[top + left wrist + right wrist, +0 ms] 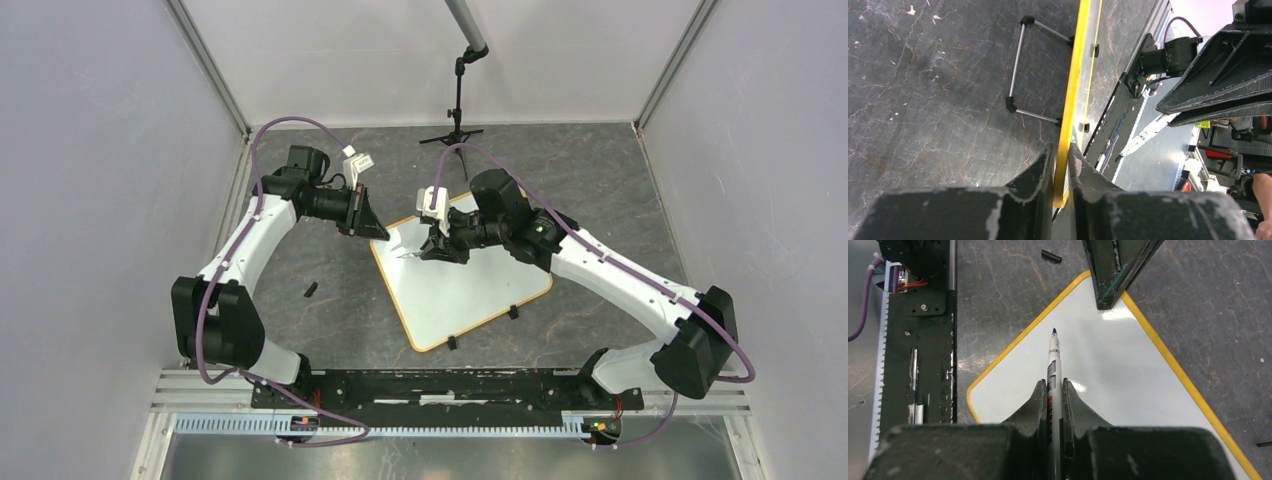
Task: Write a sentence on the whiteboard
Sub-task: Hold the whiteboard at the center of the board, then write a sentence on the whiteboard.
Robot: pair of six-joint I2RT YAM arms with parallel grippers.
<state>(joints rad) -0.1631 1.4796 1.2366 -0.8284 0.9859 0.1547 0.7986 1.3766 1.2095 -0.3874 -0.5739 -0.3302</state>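
Board (470, 290): held up off dark veined table (600, 180), turned cornerwise, footed edge facing near-right; long axis unclear.
Surface: glossy white, rounded corners, yellow rim (1168, 357).
Left gripper (1060, 152): clamped on board's rim at left corner.
Right gripper (1052, 387): closed on marker (1053, 352), black tip pointing left over board.

Flat white yellow-rimmed whiteboard (470, 290) is held above mid-table ahead of you, corner-on. Your left gripper (1062, 165) straddles its far-left corner rim. Your right gripper (1052, 390), over far half, clamps white-barrelled marker (1053, 357). Small black cap (311, 290) on table left of board; black tripod stand (457, 130) behind.
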